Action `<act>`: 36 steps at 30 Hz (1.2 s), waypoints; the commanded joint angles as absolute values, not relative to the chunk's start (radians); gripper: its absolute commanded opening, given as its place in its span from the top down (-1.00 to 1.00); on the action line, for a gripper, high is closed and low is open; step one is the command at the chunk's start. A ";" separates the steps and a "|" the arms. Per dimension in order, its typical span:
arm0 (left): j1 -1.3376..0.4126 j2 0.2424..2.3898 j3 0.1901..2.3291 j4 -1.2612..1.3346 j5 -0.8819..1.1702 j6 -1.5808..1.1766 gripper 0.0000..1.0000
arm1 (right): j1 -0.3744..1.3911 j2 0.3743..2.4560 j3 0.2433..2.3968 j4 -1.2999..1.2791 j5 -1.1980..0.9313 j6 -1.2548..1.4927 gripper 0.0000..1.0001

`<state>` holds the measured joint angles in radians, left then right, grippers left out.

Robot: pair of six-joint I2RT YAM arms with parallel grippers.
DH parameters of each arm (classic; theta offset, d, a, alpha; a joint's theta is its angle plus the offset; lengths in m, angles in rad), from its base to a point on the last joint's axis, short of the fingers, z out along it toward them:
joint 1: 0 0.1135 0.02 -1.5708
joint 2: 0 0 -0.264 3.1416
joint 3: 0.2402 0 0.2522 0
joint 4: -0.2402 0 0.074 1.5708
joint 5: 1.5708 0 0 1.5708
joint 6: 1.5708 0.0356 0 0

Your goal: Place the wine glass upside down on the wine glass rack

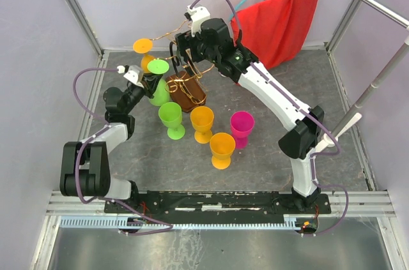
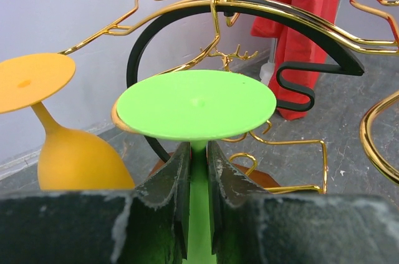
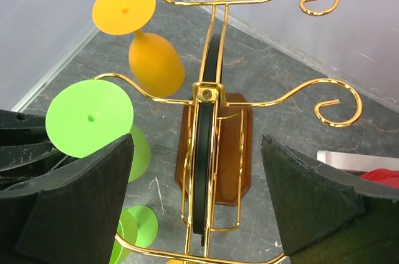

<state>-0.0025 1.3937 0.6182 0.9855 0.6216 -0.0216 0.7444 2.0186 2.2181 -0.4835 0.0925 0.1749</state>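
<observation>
My left gripper [image 2: 198, 173] is shut on the stem of a green wine glass [image 2: 196, 105], held upside down with its round foot on top. The foot [image 3: 89, 117] sits by the lower left scroll arm of the gold wire wine glass rack [image 3: 209, 92]; I cannot tell whether it touches the wire. From above, the green glass [image 1: 158, 66] and my left gripper [image 1: 151, 82] are just left of the rack [image 1: 185, 59]. My right gripper [image 3: 196, 145] hovers open over the rack's post, its fingers [image 3: 81, 201] wide apart. An orange glass [image 1: 143, 46] hangs upside down on the upper left arm.
Upright glasses stand in front of the rack's brown base [image 1: 192, 97]: a green one [image 1: 171, 119], two orange ones [image 1: 202, 123] [image 1: 222, 149] and a magenta one [image 1: 242, 128]. A red cloth [image 1: 281, 21] hangs at the back right. Walls enclose the table.
</observation>
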 commanded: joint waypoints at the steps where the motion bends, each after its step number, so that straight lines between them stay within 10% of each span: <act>1: -0.009 1.442 0.637 1.217 0.574 -0.117 0.95 | 0.746 1.964 2.212 -0.463 0.120 0.138 -0.82; 36: -0.016 1.583 0.644 1.358 0.418 -0.120 0.95 | 0.728 1.948 2.166 -0.460 0.137 0.116 -0.84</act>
<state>-0.0227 1.6382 0.6800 1.2839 0.4637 -0.1764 0.7326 2.0090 2.1662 -0.4866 0.1184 0.1284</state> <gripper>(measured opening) 0.196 0.918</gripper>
